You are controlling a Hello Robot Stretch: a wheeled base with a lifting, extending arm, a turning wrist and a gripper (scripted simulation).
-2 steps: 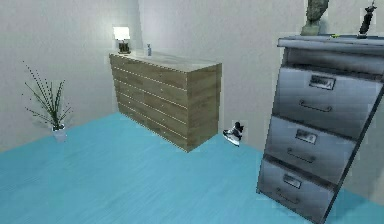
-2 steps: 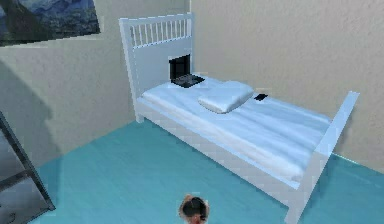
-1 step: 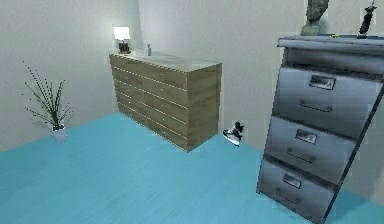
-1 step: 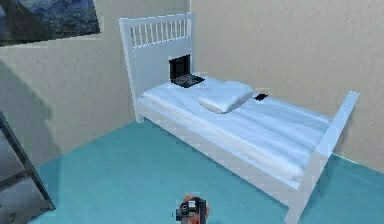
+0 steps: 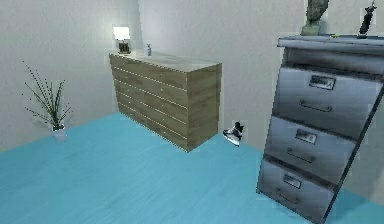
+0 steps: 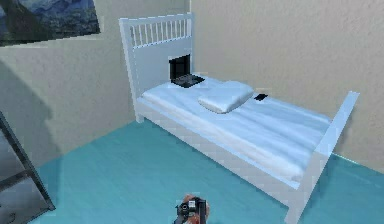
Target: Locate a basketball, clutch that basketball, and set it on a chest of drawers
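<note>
A wooden chest of drawers (image 5: pixel 165 95) stands against the far wall in the middle of the forward view, with a lit lamp (image 5: pixel 122 38) and a small bottle (image 5: pixel 148 49) on its top. At the arm side view's bottom edge a small dark shape with white and reddish-brown bits rises over the teal floor: my gripper (image 6: pixel 190 210). Its far end is too small to make out, so I cannot tell whether it holds anything.
A tall grey metal drawer cabinet (image 5: pixel 320 125) with a statue (image 5: pixel 318 15) on top stands close at the forward view's right. A small dark object (image 5: pixel 235 133) lies on the floor between it and the chest. A potted plant (image 5: pixel 48 100) stands left. A white bed (image 6: pixel 240 125) carries a laptop (image 6: pixel 185 72) and a pillow (image 6: pixel 225 96).
</note>
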